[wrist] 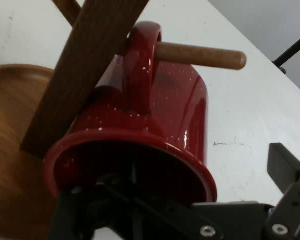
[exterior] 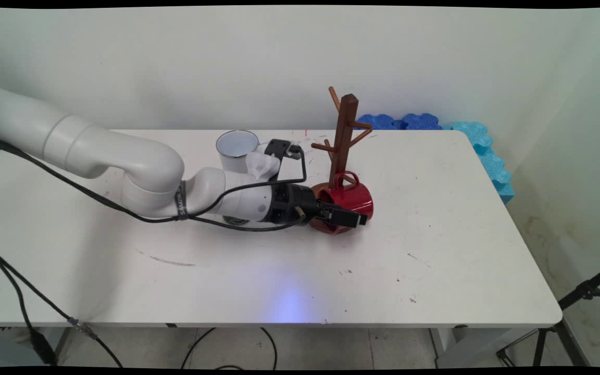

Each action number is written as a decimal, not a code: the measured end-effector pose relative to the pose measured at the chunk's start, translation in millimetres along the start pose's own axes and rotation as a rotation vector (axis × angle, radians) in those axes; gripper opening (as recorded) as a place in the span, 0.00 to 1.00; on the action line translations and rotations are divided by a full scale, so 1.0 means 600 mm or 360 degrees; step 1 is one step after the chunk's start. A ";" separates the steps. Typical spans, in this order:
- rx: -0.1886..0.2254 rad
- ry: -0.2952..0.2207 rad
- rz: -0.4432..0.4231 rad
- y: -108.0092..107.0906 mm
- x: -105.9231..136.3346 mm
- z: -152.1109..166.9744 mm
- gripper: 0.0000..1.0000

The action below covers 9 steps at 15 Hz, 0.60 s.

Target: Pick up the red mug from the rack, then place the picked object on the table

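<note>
Figure. The pincer [exterior: 346,216] lies low and nearly level over the table [exterior: 435,250], gripping the rim wall of a red speckled mug [exterior: 349,198]. In the hand view one finger runs inside the mug's mouth and the other finger [wrist: 285,167] lies outside its wall, so the pincer is closed narrowly on the mug rather than standing wide. The mug lies on its side, mouth toward the hand, at the foot of the wooden mug tree [exterior: 342,140]. Its handle [wrist: 139,65] is threaded over a lower peg [wrist: 200,55] of the tree, the peg's rounded tip showing clear beyond the loop. The mug body sits close against the tree's post [wrist: 84,70] and above its round wooden base [wrist: 9,150]; whether it rests on the base cannot be told.

Behind the wrist stands a white enamel mug [exterior: 237,148], upright, apart from the red one.

Handling, as a judgement: with the loop on the peg, any motion should follow the peg's own axis, slowly. A sideways pull would bind the handle and could tip the light tree. A rim grip on glazed enamel can slip under twist.
</note>
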 end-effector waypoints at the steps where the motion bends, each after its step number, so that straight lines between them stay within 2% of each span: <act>1: -0.0003 0.0001 -0.0001 0.000 -0.002 0.006 1.00; 2: -0.0006 0.0003 0.0000 0.001 -0.004 0.011 0.00; 9: -0.0026 0.0010 0.0042 -0.001 -0.015 0.031 0.00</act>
